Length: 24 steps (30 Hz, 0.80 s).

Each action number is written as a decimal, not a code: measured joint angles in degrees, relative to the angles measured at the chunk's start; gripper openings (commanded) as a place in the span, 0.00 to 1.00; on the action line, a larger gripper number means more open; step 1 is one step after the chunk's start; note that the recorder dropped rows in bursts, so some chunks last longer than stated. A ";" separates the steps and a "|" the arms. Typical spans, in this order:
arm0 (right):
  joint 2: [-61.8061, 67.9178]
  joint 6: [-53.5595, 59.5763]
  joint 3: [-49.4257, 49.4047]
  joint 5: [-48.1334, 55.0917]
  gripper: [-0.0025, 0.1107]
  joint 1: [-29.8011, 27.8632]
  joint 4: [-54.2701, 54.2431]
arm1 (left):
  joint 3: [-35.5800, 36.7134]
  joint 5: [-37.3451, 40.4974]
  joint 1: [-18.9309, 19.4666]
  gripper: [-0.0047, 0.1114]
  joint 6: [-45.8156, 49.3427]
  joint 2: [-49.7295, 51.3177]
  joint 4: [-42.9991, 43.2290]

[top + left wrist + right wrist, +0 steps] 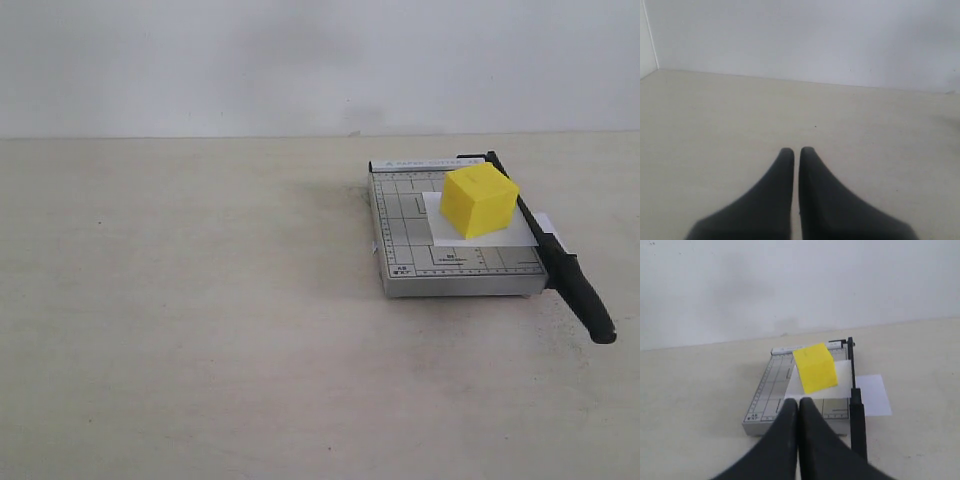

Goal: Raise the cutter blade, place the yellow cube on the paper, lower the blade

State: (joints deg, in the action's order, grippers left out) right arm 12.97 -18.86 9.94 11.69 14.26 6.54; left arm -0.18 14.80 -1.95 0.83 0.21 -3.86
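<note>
The yellow cube [480, 199] [815, 367] rests on the white paper [520, 234] [872, 395], which lies across the grey gridded cutter base [405, 215] [771, 390] and sticks out past its right side. The black cutter blade [560, 262] [857, 420] lies flat along the base's right edge, its thick handle overhanging the front. Neither arm shows in the exterior view. My right gripper [798, 401] is shut and empty, hovering in front of the base. My left gripper [796, 150] is shut with only a hairline slit, above bare table.
A plain beige tabletop [180, 300] stretches to the left of the cutter, ending at a white back wall [300, 60]. A wall corner [650, 40] shows in the left wrist view.
</note>
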 measured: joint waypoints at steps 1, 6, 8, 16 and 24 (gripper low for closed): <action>-0.08 -0.23 -0.49 0.95 0.02 0.00 0.48 | 0.00 -0.16 0.00 0.08 0.00 0.00 0.00; -0.23 -0.23 -1.08 4.94 0.02 0.00 1.97 | 0.00 -0.80 0.00 0.08 0.00 0.00 0.00; -0.23 -0.23 -1.08 6.60 0.02 0.00 3.20 | 0.00 -1.18 0.00 0.08 0.00 0.00 0.14; -6.76 0.25 -1.50 13.38 0.02 -0.96 4.21 | 0.00 -1.51 0.00 0.08 0.00 0.00 0.14; -12.61 3.43 -5.33 14.89 0.02 -4.69 12.47 | 0.00 -1.77 0.00 0.08 0.00 -0.09 0.65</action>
State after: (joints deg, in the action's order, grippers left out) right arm 0.36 -15.43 4.61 26.58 9.57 19.01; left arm -0.18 13.04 -1.95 0.83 0.12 -3.21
